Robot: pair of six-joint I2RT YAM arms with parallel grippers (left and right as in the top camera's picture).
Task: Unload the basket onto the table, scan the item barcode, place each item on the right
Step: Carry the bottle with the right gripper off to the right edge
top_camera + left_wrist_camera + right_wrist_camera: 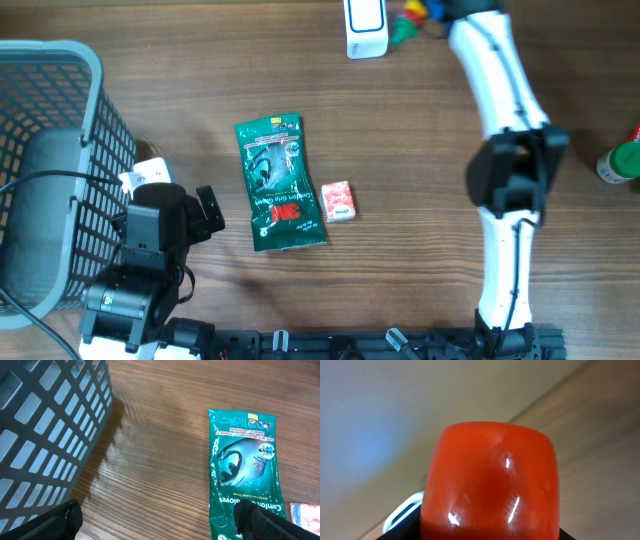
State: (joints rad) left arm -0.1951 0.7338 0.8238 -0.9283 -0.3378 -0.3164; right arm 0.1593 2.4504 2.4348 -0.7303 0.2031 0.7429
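The wooden desk [420, 130] carries a grey mesh basket [97, 130] at its left edge, close beside the left arm. The white right arm [500, 90] stretches across the right half of the desk towards the far edge. There a white scanner-like unit [365, 28] stands near a cluster of coloured pieces [412, 18]. A green-capped container [622, 162] sits at the right edge. A small red packet [338, 201] lies just beside the lower right edge of the green glove pack [280, 182].

The left end effector [208, 212] hovers over bare desk between basket and pack. Its jaws are spread to full width and are empty.

The right end effector [450, 8] is cropped at the overhead's top edge. In its wrist view a glossy red object [490, 480] sits between the fingers, which hold it with the jaws about half open.

The pack lies flat mid-desk, printed face up. It shows a glove picture, a red 3M logo and a yellow header patch.
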